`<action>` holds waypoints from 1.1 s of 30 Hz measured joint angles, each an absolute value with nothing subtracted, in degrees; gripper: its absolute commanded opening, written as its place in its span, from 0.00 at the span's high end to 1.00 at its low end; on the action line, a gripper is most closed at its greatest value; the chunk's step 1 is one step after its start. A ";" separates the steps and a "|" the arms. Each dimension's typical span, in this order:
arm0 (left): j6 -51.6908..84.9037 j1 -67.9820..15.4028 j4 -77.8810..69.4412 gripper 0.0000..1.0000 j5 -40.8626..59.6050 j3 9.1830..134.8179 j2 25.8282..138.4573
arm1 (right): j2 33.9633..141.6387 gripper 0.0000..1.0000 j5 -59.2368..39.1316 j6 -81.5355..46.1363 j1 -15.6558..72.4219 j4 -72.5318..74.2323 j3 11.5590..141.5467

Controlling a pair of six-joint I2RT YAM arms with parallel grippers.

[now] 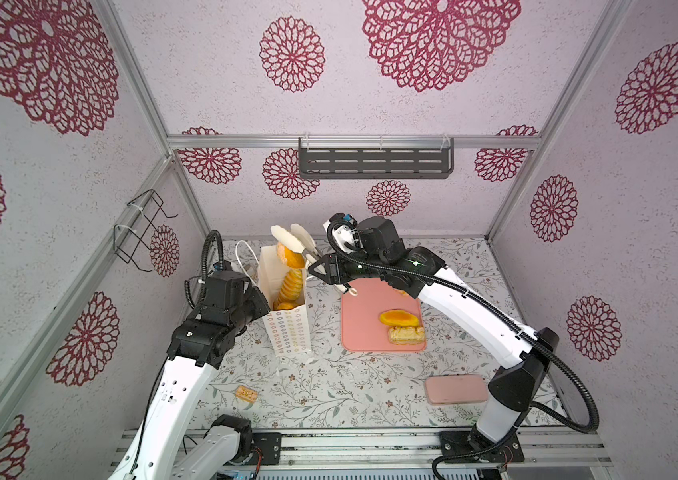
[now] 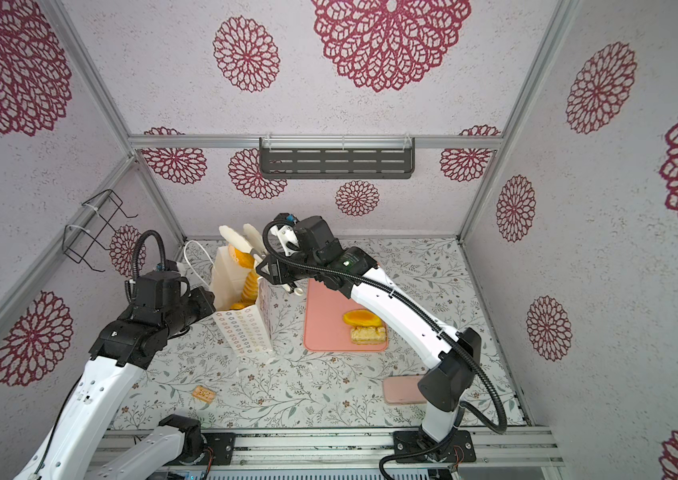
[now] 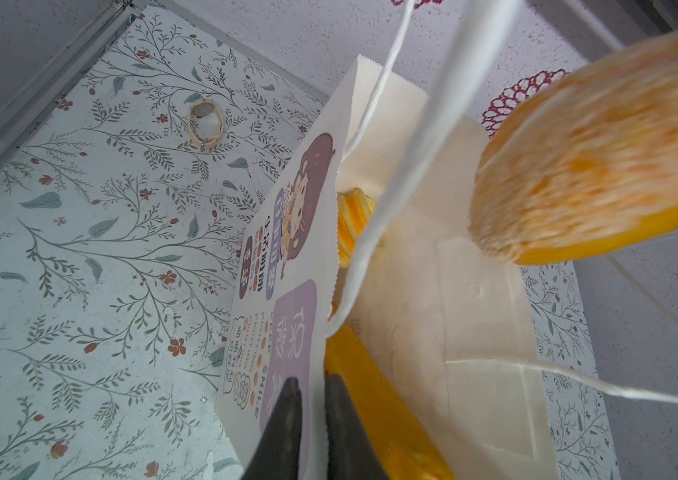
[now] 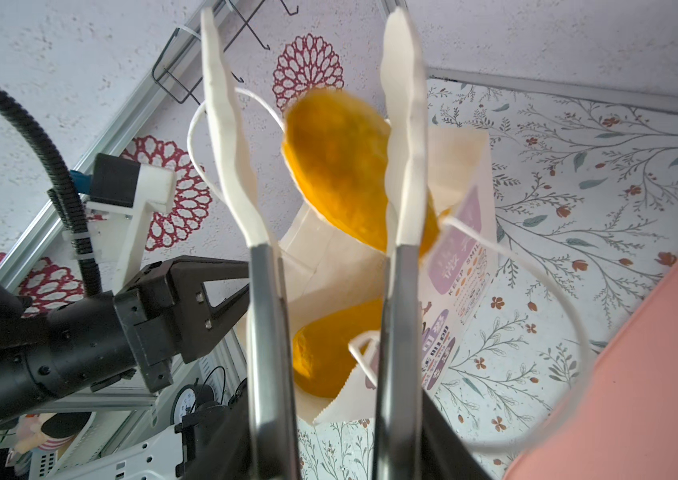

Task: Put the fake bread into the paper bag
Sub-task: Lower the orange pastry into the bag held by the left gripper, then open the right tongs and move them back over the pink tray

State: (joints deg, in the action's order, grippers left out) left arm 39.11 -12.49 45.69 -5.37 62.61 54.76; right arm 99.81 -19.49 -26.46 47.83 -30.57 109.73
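The paper bag [image 1: 289, 332] [image 2: 246, 332] stands upright, left of the pink tray. My left gripper [image 3: 312, 384] is shut on the bag's left rim, one finger outside and one inside beside a long yellow loaf [image 3: 374, 407]. A ridged roll [image 1: 289, 286] also stands in the bag. My right gripper [image 4: 337, 436] is opening on the metal arms of white-tipped tongs [image 1: 293, 239] [image 4: 404, 166], whose tips are spread apart above the bag mouth. A round orange bun [image 1: 287, 254] [image 3: 603, 166] [image 4: 341, 166], blurred, sits between those tips over the opening.
A pink tray [image 1: 362, 324] carries an orange-yellow bun [image 1: 397, 318] and a pale rectangular pastry [image 1: 406, 333]. A small tan cracker [image 1: 245, 393] lies front left and a pink case [image 1: 455, 389] front right. The bag's cord handles [image 3: 391, 174] hang loose.
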 measured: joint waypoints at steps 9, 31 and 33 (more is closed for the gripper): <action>39.09 -12.49 45.71 0.84 -5.39 62.50 54.76 | 102.30 0.55 -19.09 -26.00 47.77 -32.27 112.12; 37.45 -12.49 44.75 0.71 -4.97 62.30 55.55 | 72.36 0.60 -5.28 -23.62 19.07 -44.77 70.13; 37.12 -12.49 44.42 0.65 -4.84 62.30 55.64 | 72.44 0.59 -5.30 -23.59 17.63 -45.60 66.13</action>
State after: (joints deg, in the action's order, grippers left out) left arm 37.12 -12.49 44.42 -4.84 62.30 55.64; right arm 72.44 -5.30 -23.59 17.63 -45.60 66.13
